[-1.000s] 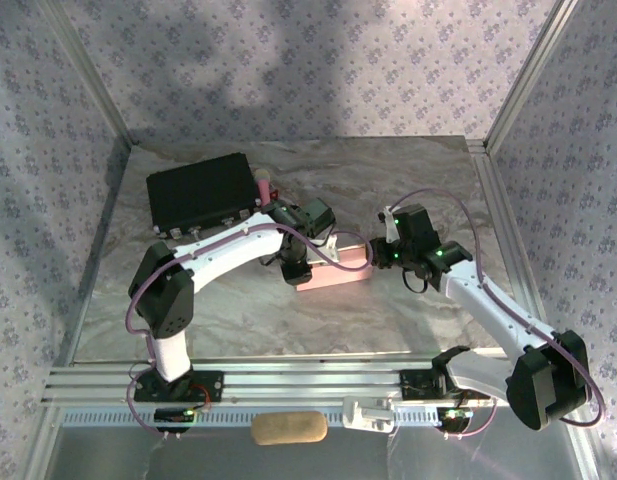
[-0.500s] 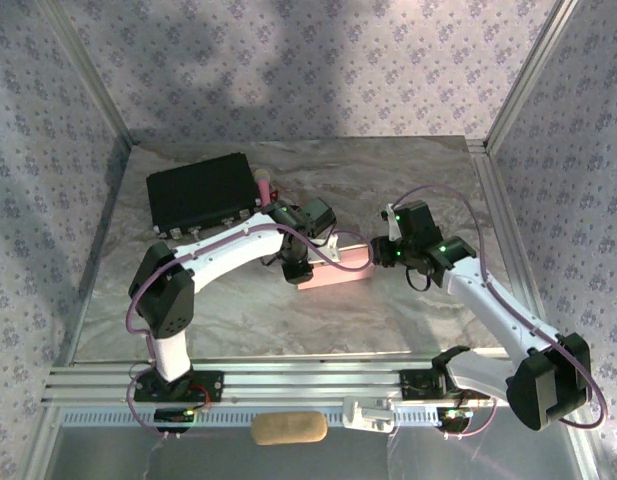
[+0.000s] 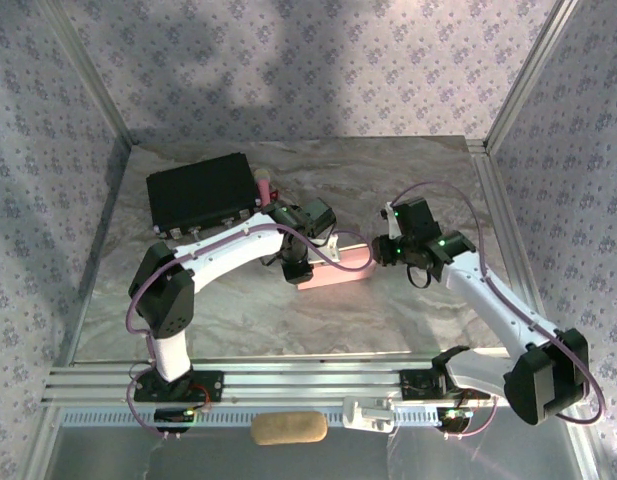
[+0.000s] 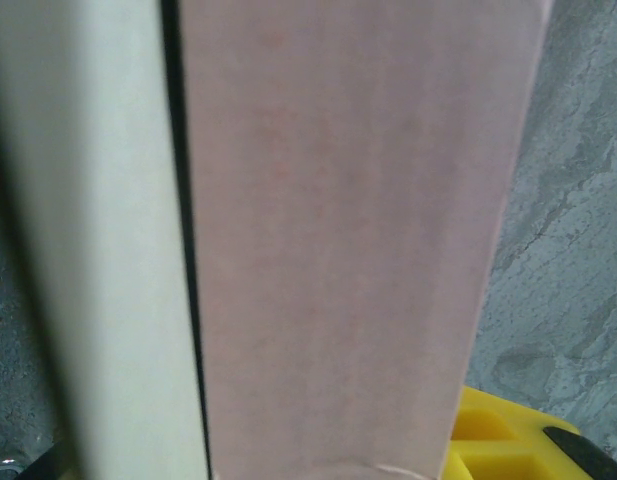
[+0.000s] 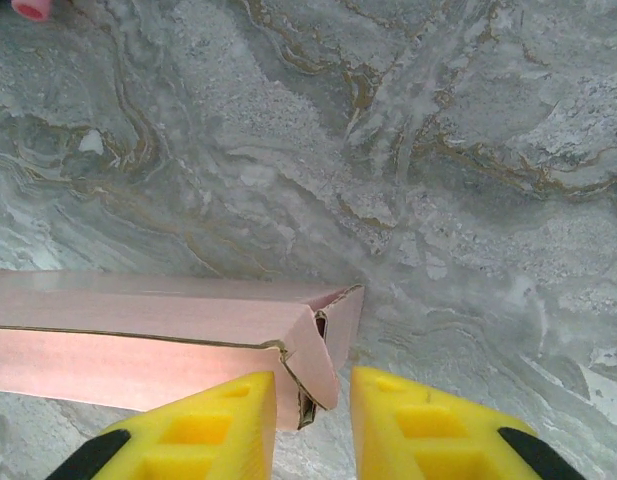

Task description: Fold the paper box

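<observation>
The pale pink paper box lies on the marbled table between my two arms. My left gripper sits on its left end. In the left wrist view a pink panel of the paper box stands right before the camera beside a white panel, with one yellow finger against its right edge; I appear shut on it. My right gripper is at the box's right end, open, with a loose end flap hanging in the gap between the fingers, apart from both.
A black rectangular case lies at the back left with a small pink cylinder beside it, whose tip also shows in the right wrist view. A tan oblong lies in front of the base rail. Patterned walls enclose the table.
My right gripper has shifted slightly toward the box's right end, and its jaws widened, then narrowed. The left arm and the box have stayed put.
</observation>
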### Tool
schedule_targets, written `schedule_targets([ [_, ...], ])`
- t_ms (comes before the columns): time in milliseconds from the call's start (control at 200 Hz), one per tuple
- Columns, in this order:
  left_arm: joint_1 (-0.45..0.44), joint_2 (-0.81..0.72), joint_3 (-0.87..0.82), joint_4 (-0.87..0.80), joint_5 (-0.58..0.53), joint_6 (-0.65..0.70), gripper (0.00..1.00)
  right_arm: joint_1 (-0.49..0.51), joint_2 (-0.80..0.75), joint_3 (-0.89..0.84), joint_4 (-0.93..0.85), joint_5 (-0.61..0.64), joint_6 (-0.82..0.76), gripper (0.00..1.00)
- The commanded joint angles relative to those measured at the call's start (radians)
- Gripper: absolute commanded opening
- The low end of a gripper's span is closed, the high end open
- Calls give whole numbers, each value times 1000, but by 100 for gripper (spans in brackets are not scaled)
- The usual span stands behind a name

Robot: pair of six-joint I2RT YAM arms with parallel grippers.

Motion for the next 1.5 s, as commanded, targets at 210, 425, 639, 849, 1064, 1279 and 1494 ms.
schedule_targets([
  [210, -2, 17, -12, -27, -12, 14, 36, 2, 27, 51, -27, 37, -27, 17],
  [425, -2, 22, -9, -29, -10, 12, 36, 21, 39, 68, -41, 62, -37, 9],
  [639, -3, 28, -7, -29, -13, 9, 36, 51, 41, 96, -68, 86, -35, 3],
  [849, -3, 31, -3, -31, -18, 8, 36, 56, 68, 132, -105, 75, -18, 0],
  [1064, -2, 32, -3, -28, -21, 1, 36, 61, 89, 139, -120, 90, -8, 0],
  [1279, 2, 24, -10, -4, -24, -11, 37, 60, 80, 70, -86, 128, 6, 0],
  [1494, 13, -52, -61, 76, 8, -50, 45, 58, 61, 73, -82, 138, 20, 0],
])
